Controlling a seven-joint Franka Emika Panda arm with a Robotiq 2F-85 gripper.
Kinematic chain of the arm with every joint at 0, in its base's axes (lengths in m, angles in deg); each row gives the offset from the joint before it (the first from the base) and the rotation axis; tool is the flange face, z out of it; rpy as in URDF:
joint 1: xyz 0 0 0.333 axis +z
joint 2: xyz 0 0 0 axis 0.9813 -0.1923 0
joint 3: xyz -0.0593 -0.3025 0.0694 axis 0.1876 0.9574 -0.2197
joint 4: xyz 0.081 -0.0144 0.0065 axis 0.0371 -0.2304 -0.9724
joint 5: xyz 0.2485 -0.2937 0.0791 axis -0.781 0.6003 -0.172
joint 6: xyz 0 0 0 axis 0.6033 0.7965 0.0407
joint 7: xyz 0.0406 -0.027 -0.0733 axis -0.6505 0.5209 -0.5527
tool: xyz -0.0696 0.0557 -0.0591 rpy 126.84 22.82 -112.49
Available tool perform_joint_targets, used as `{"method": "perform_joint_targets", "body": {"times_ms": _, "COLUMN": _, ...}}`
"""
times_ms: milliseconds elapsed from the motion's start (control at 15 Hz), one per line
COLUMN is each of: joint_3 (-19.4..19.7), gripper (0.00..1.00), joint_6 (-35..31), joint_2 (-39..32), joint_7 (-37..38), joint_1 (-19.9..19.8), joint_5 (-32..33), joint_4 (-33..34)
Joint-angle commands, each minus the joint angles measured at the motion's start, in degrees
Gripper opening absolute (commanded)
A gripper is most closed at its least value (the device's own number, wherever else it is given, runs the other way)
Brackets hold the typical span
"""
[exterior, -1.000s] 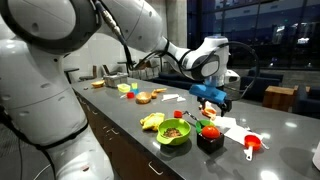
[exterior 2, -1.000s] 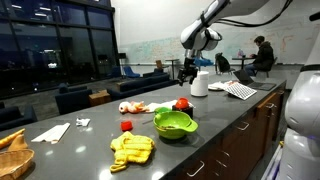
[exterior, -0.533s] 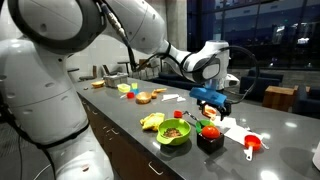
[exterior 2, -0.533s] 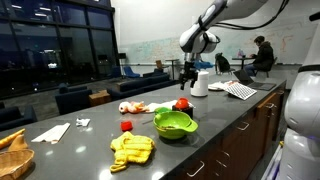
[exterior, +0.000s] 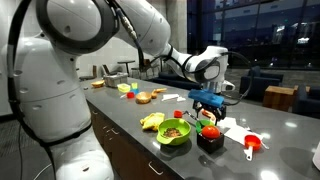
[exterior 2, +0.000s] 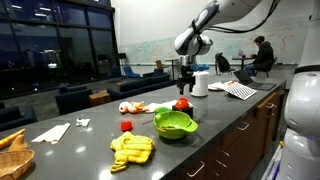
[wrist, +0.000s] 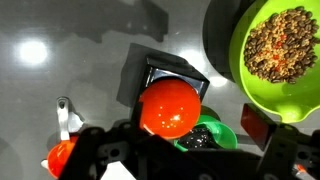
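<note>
My gripper [exterior: 208, 101] hangs open above a glossy red ball [exterior: 210, 130] that rests on a small black box [exterior: 210, 143]. In the wrist view the red ball [wrist: 168, 108] sits on the black box [wrist: 166, 71], and beside it is a small green cup [wrist: 223, 134] with dark contents. My gripper [wrist: 190, 147] frames them from the bottom edge, its fingers wide apart with nothing between them. In an exterior view the gripper [exterior 2: 185, 79] is a short way above the red ball [exterior 2: 182, 104].
A lime green bowl [exterior: 174, 133] of brown bits stands next to the box, also in the wrist view [wrist: 283, 50]. A yellow cloth [exterior 2: 132, 148], a red measuring scoop [exterior: 251, 144], a white jug [exterior 2: 200, 84] and a wicker basket [exterior: 144, 97] share the grey counter [exterior: 130, 118].
The gripper has come down a little and shifted toward the red ball. Its jaws stay open, and the objects have not moved.
</note>
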Motion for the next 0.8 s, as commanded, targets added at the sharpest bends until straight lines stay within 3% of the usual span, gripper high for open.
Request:
{"method": "perform_joint_targets", "body": {"times_ms": 0, "joint_3": -1.3, "gripper": 1.00, "joint_6": 2.0, "joint_2": -2.0, "joint_7": -1.1, "joint_1": -0.4, "joint_5": 0.3, "joint_4": 3.3}}
{"method": "perform_joint_targets", "body": {"times_ms": 333, "joint_3": -2.3, "gripper": 1.00, "joint_6": 2.1, "joint_2": -4.4, "joint_7": -2.2, "joint_1": -0.5, "joint_5": -0.7, "joint_4": 6.2}}
{"method": "perform_joint_targets", "body": {"times_ms": 400, "joint_3": -2.5, "gripper": 0.75, "joint_6": 2.0, "joint_2": -5.0, "joint_7": -2.7, "joint_1": -0.6, "joint_5": -1.1, "joint_4": 6.6}}
{"method": "perform_joint_targets", "body": {"times_ms": 467, "joint_3": -2.6, "gripper": 0.74, "joint_6": 2.1, "joint_2": -5.3, "joint_7": -3.2, "joint_1": -0.6, "joint_5": -1.3, "joint_4": 6.9}}
{"method": "perform_joint_targets", "body": {"times_ms": 733, "joint_3": -2.9, "gripper": 0.45, "joint_6": 2.1, "joint_2": -6.4, "joint_7": -4.3, "joint_1": -0.9, "joint_5": -2.3, "joint_4": 7.8}}
